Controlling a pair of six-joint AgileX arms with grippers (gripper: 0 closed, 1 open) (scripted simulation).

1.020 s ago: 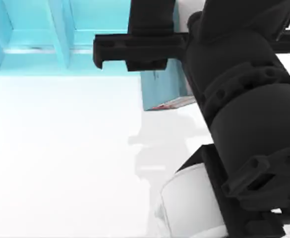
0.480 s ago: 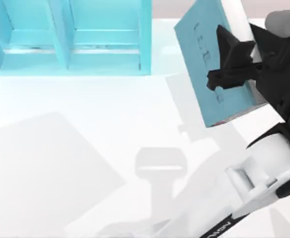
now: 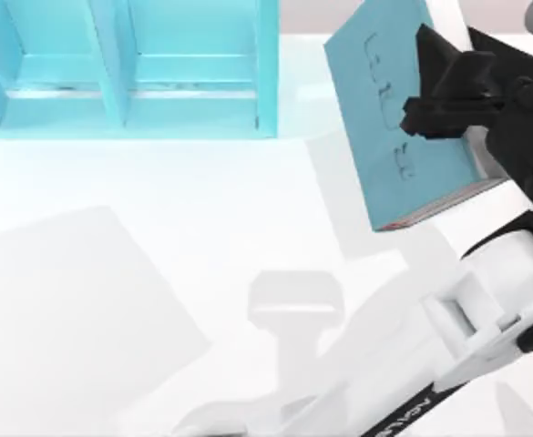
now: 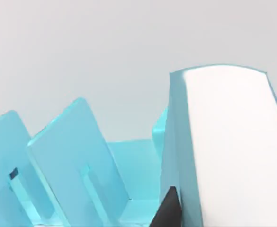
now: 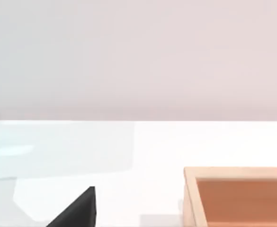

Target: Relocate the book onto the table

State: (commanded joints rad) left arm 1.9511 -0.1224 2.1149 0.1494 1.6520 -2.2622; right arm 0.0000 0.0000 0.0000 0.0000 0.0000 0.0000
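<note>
Our left hand [image 3: 444, 109] clamped on book [image 3: 389, 127], fingers closed across cover and far side; book held tilted above desk [image 3: 157, 237], right of shelf [image 3: 125, 68], seemingly clear of surface; our right hand's finger [image 5: 76, 210] over desk near wooden box [image 5: 237, 196], grip cannot tell.

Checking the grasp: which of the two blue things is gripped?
The book, tilted and clamped by the left gripper; the compartmented shelf unit stands apart to its left, ungripped.
</note>
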